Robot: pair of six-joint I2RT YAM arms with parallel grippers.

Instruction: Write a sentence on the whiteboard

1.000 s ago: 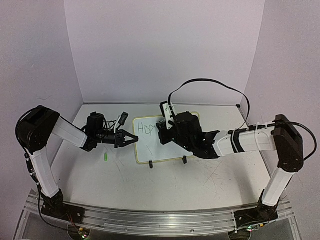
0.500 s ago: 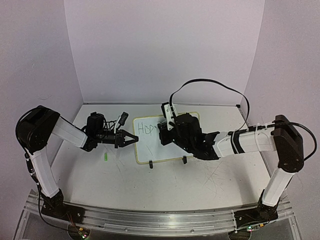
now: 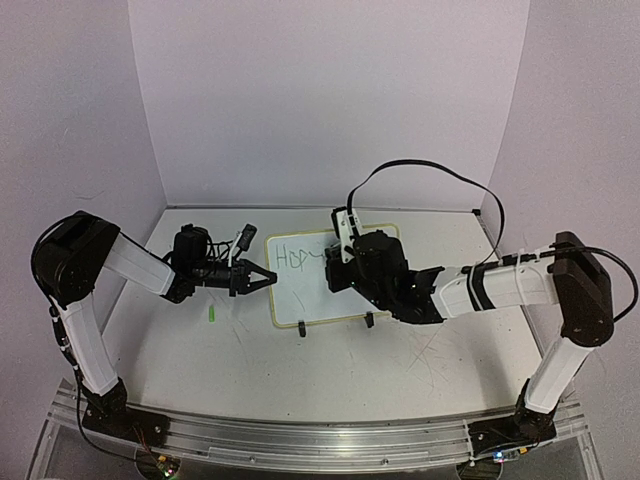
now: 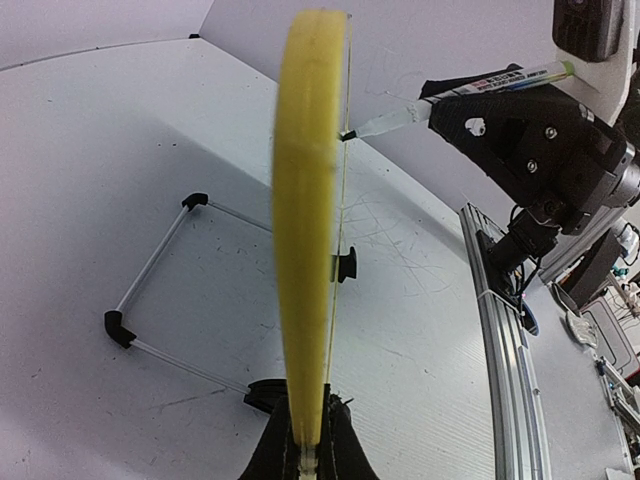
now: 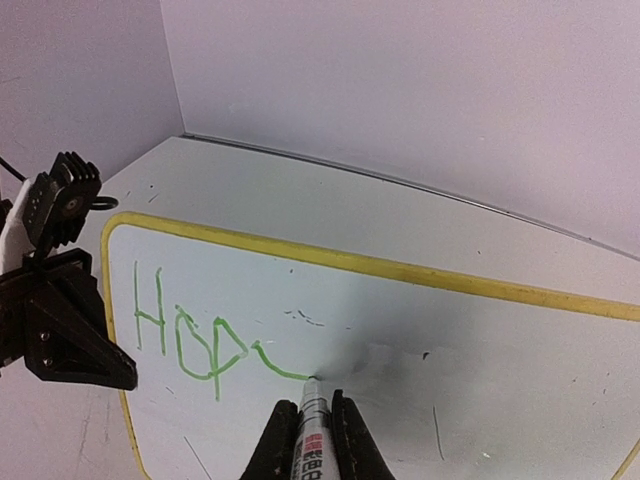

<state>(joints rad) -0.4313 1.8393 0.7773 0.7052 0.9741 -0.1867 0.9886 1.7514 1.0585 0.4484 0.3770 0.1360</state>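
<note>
Along the near edge, both arm bases are seen bolted to the rail; no shift is noted there vs a sec ago. Just beyond, on the table, a small green item lies well apart from the board (poss. a marker cap, too small to tell).

Mid-table, the whiteboard is propped tilted on its clip feet. Its left rim is clamped by the left gripper, w/ jaws closed tight on the yellow edge, which is seen edge-on in the left wrist view. That grip and the board's pose are unchanged.

What has changed is on the R side. The right gripper, closed around the marker, has been carried rightward along the top line, its wrist now sitting further R than a sec ago. The tip is seen touching the board. A fresh low stroke trails R from the "p", so the sentence now reads approx. "Hop" plus the start of the next letter, prob. an "e".

Judged from this, writing is under way but early: word one is not yet finished, and the rest of line one and all of line two remain to be done. Farther back, only the rear wall is seen.
</note>
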